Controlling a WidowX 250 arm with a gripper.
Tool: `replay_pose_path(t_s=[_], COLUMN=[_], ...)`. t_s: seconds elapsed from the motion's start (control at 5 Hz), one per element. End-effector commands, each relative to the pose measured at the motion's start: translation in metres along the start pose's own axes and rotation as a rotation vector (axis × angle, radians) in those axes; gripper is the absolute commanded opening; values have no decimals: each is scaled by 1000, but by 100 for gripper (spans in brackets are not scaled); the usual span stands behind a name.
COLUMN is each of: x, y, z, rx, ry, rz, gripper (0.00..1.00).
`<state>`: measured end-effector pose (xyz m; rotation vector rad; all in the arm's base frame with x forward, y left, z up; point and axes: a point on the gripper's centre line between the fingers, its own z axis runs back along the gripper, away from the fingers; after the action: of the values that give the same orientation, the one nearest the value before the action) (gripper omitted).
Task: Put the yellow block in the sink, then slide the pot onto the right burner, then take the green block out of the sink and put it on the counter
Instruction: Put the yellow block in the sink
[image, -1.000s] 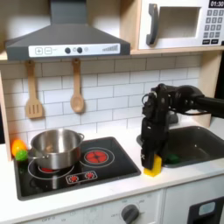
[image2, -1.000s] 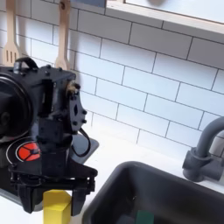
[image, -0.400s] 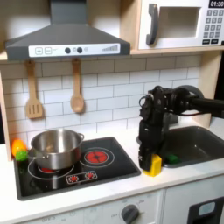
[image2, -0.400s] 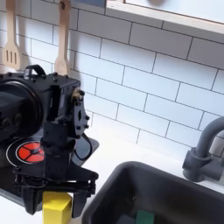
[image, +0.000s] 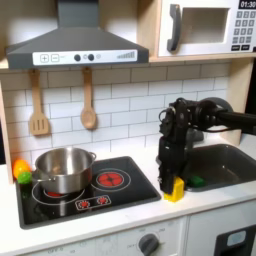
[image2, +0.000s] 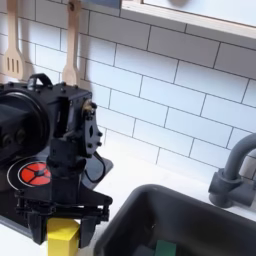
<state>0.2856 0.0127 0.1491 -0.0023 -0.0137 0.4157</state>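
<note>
Second exterior view: gripper clamped on yellow block, not in the sink yet; pot and green block both untouched

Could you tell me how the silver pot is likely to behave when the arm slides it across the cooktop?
The pot looks like rigid metal, so it should keep its shape. Its shiny base on the glossy cooktop will probably slide easily. It is wide and low, so tipping seems unlikely, though a push on its handle might spin it.
</note>
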Motion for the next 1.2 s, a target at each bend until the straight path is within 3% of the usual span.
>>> replay_pose_path(t_s=[0.0,0.2,0.8,1.0], x=[0,1,7,4], y=[0,-1,-10,-17], z=[1,2,41,46], rx=[-2,-7,-74,-90], ry=[-10,-13,-71,-71], rz=[-3,-1,-24,-37], gripper=[0,0,0,0])
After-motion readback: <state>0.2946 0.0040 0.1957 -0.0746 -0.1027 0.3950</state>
